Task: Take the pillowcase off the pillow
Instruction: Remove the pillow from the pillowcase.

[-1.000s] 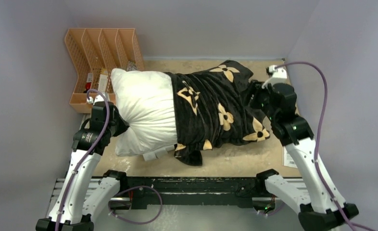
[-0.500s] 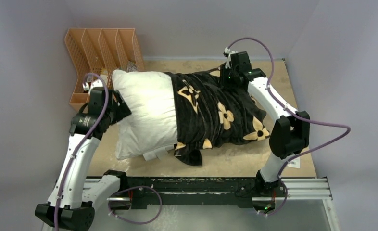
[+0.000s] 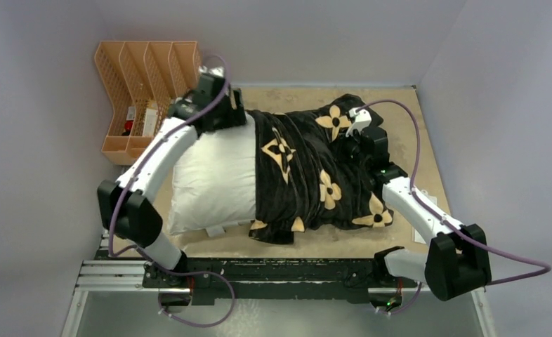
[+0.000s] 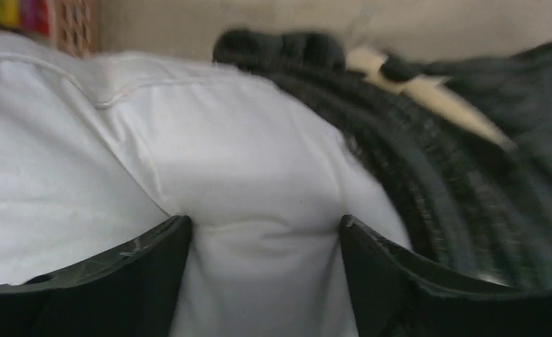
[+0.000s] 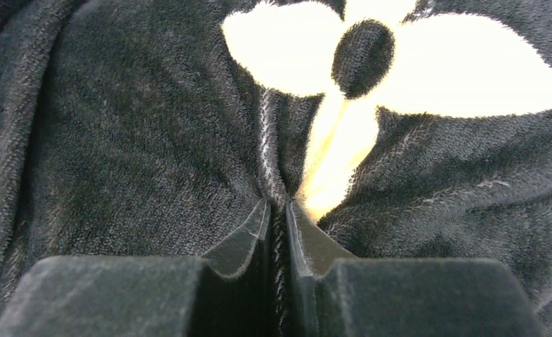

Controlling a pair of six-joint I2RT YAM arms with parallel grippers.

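Left jaws stand wide, pressed onto the pillow at its upper edge, white cloth bulging between them. I see the left arm stretched from lower left to the upper middle of the frame. My right jaws are pinched tight on a fold of the pillowcase, with the right arm bent at lower right. The pillow lies mid-worktop, its right half inside the pillowcase.

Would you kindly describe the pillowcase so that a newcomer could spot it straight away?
On the tan table lies a big white pillow. The pillowcase covers its right half: black plush with tan flowers and stars, unlike the plain pillow.
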